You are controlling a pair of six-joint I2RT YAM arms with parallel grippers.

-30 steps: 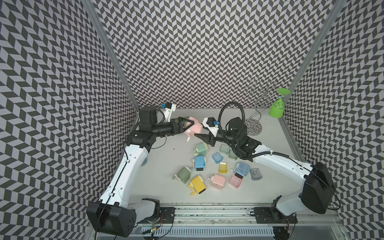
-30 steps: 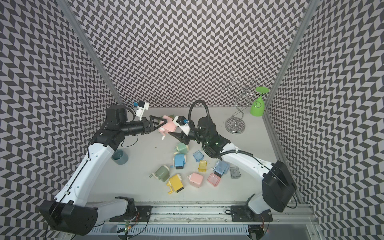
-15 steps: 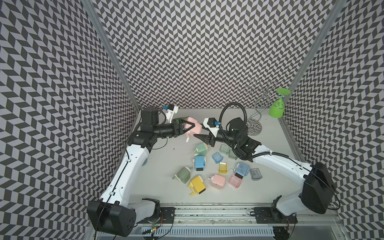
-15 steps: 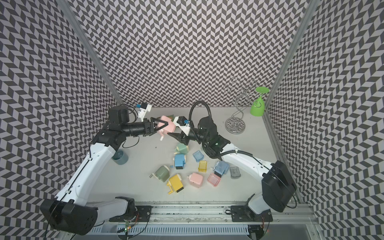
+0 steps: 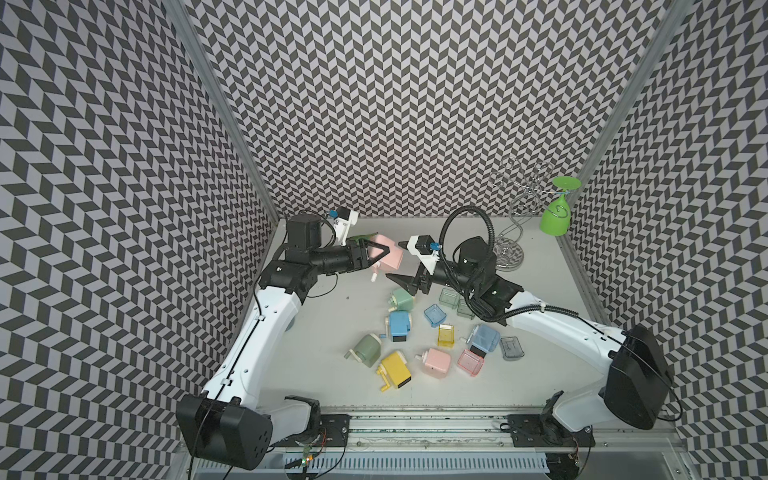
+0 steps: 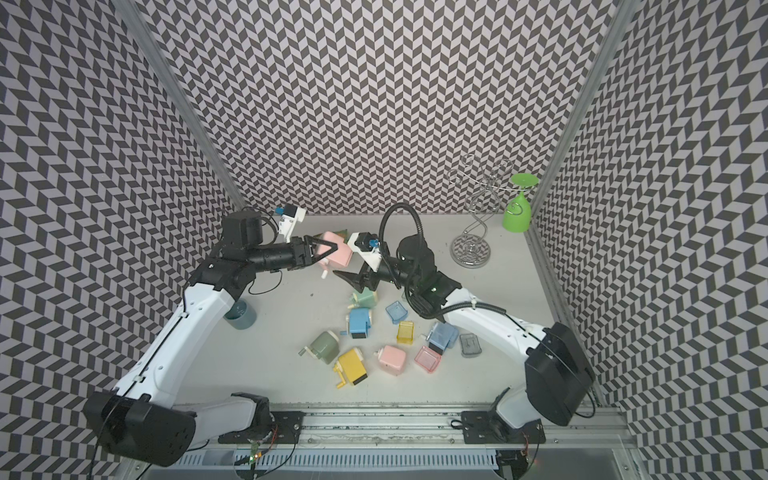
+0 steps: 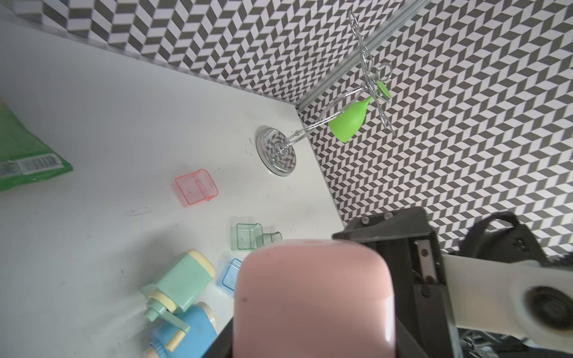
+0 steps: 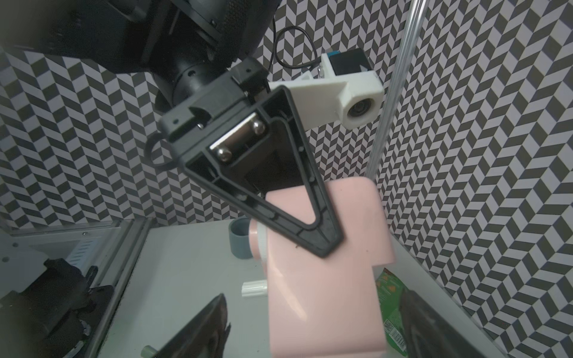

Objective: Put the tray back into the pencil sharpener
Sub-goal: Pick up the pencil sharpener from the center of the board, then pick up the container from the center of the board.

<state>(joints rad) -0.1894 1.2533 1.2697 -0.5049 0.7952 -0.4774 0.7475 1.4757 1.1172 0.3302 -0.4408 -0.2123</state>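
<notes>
Clamping the pink pencil sharpener (image 5: 391,258), the left fingers (image 8: 322,245) hold it between the widely parted right fingers (image 8: 203,328)

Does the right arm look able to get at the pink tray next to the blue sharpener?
Probably yes. The right gripper is open and empty, and the pink tray lies uncovered on the table, close beside that arm; only the blue sharpener crowds one side.
</notes>
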